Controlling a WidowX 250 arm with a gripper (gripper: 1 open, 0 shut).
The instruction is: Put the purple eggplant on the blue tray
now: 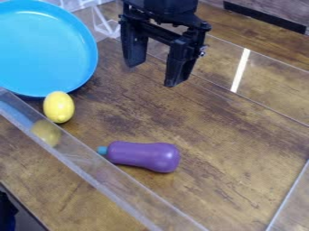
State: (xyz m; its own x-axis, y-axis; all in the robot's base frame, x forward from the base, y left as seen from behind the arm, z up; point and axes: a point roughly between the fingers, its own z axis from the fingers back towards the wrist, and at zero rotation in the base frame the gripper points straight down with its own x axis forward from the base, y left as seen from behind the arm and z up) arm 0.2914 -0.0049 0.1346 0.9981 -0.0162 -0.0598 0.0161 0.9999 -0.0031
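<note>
The purple eggplant (145, 156) lies on its side on the wooden table, its teal stem cap pointing left. The blue tray (42, 45) fills the upper left corner, round with a raised rim, and holds nothing. My gripper (157, 65) hangs above the table at the top centre, pointing down, its two black fingers apart and empty. It is well above and behind the eggplant, to the right of the tray.
A yellow lemon-like ball (58, 106) rests just below the tray's rim. A clear plastic wall (85, 158) runs diagonally along the near left side. Another transparent panel edge (241, 70) stands to the right of the gripper.
</note>
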